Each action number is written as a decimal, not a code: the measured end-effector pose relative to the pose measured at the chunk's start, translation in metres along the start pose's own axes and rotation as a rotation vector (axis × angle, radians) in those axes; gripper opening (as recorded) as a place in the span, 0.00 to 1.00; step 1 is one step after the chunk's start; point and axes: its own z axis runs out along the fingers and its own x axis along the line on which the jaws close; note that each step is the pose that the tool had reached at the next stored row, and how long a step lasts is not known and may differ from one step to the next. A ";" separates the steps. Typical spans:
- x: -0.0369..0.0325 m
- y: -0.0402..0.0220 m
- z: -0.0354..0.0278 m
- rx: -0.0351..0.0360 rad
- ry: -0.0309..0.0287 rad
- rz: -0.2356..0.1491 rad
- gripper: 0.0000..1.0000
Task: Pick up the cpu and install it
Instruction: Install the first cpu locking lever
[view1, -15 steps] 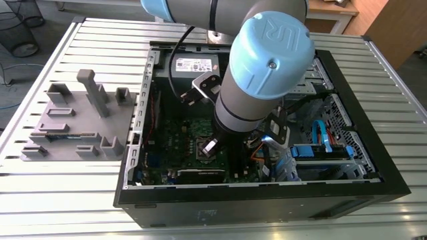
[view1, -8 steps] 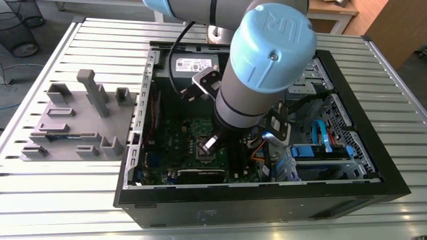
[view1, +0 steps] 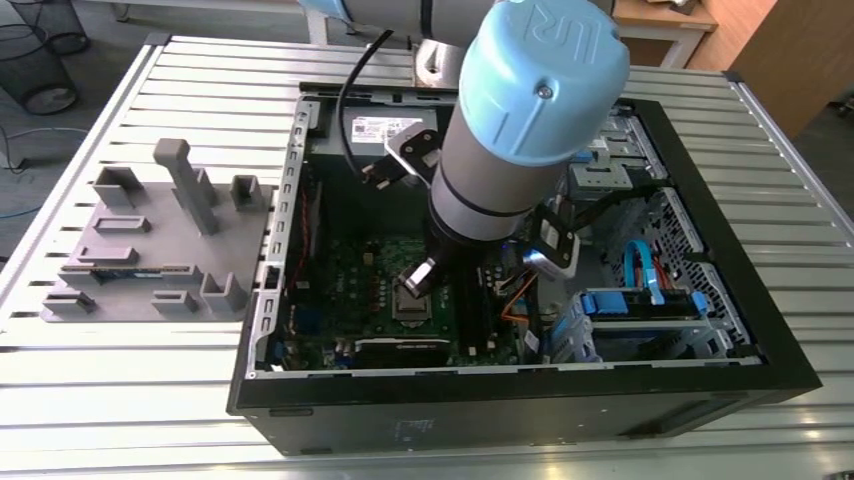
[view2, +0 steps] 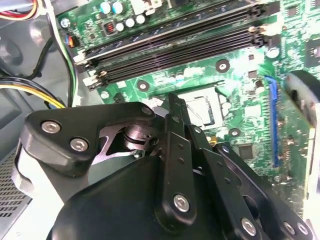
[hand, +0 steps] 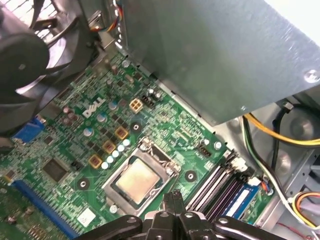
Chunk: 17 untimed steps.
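One gripper (hand: 172, 196), tips closed against each other, nothing clamped. The cpu (hand: 137, 181) is off the tips, not under them. It lies flat, silver top up, inside the socket frame (hand: 159, 161) on the motherboard (hand: 70, 145), just beside the tips on the side away from the memory slots (hand: 215, 185). The chip is square, so no long axis; its edges run skewed to the finger line in the first wrist view. Can't tell tip height above the board. Exterior view: arm (view1: 494, 190) at frame centre, reaching down into the computer case (view1: 787, 370), socket at lower centre. Grey fixture tray (view1: 147, 250) sits mid-left on the slatted table (view1: 80, 400).
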 end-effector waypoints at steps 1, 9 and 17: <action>-0.0012 0.0013 0.0001 0.0000 -0.0001 0.000 0.11; -0.0091 0.0101 0.0013 0.0000 -0.0001 0.000 0.11; -0.0097 0.0132 0.0017 0.0002 -0.0003 0.000 0.11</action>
